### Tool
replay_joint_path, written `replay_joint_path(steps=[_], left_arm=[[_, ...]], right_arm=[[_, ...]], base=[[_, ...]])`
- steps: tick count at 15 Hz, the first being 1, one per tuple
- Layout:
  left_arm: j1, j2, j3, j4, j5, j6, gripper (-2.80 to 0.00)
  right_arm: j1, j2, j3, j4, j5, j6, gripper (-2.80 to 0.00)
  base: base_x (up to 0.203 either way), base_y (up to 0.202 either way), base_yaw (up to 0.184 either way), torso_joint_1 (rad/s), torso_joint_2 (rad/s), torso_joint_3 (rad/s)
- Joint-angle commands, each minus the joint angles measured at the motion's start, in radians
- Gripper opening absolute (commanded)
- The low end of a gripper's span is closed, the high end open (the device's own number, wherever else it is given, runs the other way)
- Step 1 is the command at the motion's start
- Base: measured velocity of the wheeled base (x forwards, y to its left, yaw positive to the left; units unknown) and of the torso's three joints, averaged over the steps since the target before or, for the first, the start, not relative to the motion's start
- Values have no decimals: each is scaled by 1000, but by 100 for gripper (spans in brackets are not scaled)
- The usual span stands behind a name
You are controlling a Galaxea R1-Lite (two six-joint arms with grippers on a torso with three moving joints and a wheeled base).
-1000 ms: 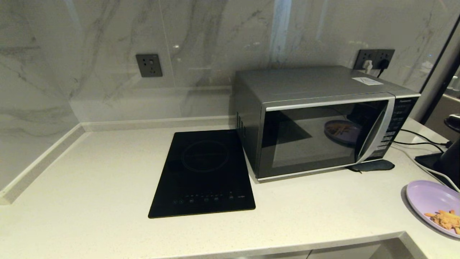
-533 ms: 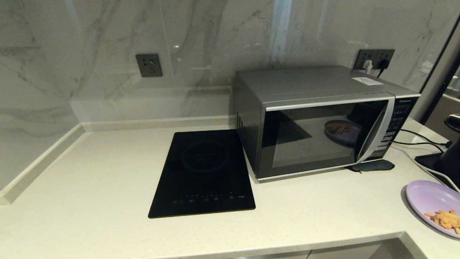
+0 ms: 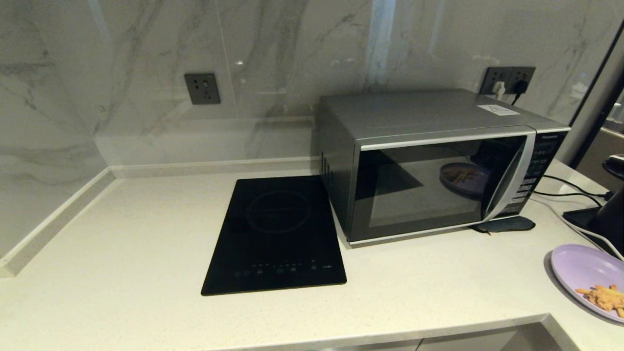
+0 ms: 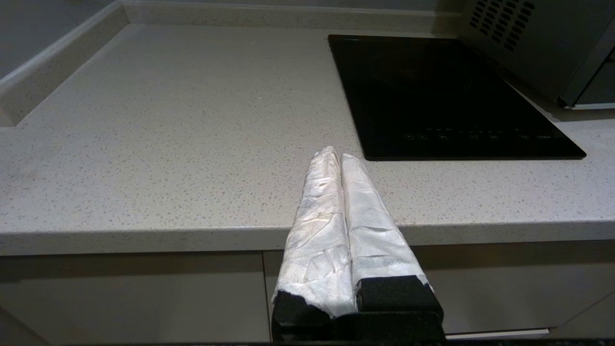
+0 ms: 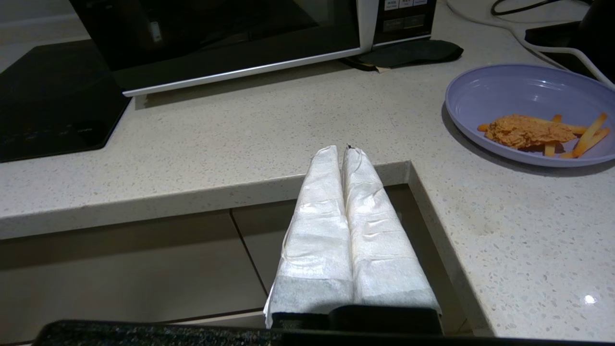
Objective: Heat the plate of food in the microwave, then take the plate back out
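Note:
The silver microwave [image 3: 438,161] stands at the back right of the counter with its dark glass door closed; its lower front also shows in the right wrist view as the microwave [image 5: 230,43]. The lilac plate of food [image 3: 587,278] lies on the counter's right wing, with fries and a fried piece on its near side; the plate [image 5: 528,113] is clear in the right wrist view. My right gripper [image 5: 342,150] is shut and empty, hanging off the counter's front edge, short of the plate. My left gripper [image 4: 335,154] is shut and empty at the front edge, left of the cooktop.
A flat black induction cooktop [image 3: 275,234] lies left of the microwave. A dark cloth pad [image 3: 504,224] sits under the microwave's right front corner. Cables [image 3: 570,195] and a black appliance base [image 3: 599,219] are behind the plate. Wall sockets are on the marble backsplash.

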Motion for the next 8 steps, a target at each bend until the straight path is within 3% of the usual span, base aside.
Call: replay_joint_path(steps=[1, 8], left_arm=[[0, 2, 0, 0, 0, -1, -280], [0, 2, 0, 0, 0, -1, -280]], right_arm=[[0, 1, 2, 0, 0, 1, -280], [0, 1, 2, 1, 0, 0, -280]], base=[[0, 0, 0, 0, 0, 0], [0, 0, 0, 0, 0, 0]])
